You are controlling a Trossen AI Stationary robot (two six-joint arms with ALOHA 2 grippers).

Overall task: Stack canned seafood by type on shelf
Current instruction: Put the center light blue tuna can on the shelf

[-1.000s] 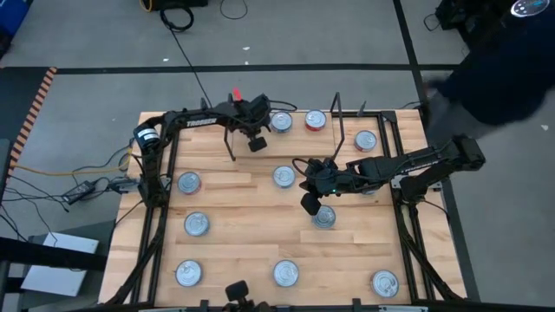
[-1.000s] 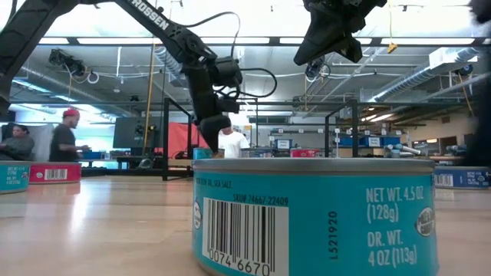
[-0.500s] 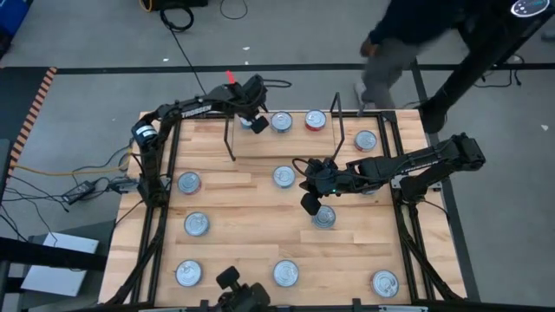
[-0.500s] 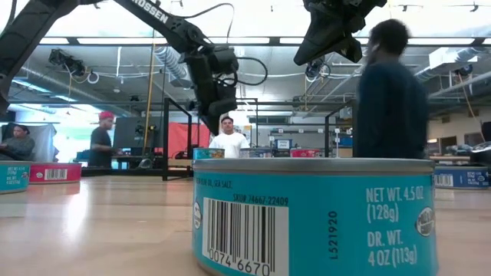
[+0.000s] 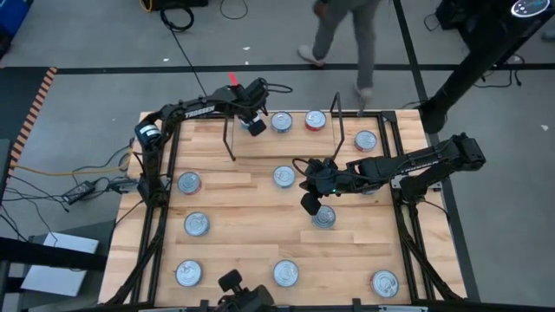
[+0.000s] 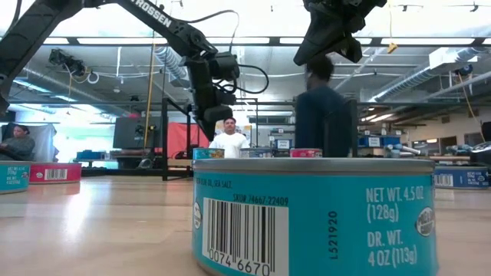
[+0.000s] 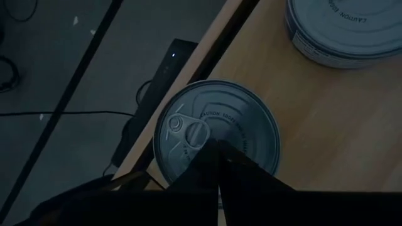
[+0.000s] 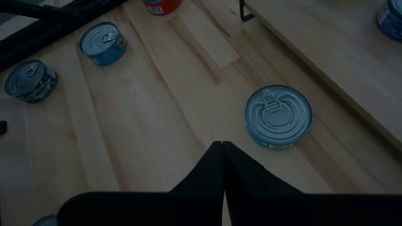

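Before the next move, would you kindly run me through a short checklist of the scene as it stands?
1. Left end effector over the shelf: ok.
2. Left end effector shut, empty: ok.
3. Tin under the left end effector lies flat on the shelf edge: ok.
4. Right end effector shut, above the table beside a blue tin: ok.
5. Tins stacked by type: not ok; most sit scattered on the table.
6. Person passing behind the table: not ok.

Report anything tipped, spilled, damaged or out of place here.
Nothing is tipped, spilled or visibly dented. One oddity: the tin under the left gripper sits at the very back edge of the shelf and seems to overhang it slightly.
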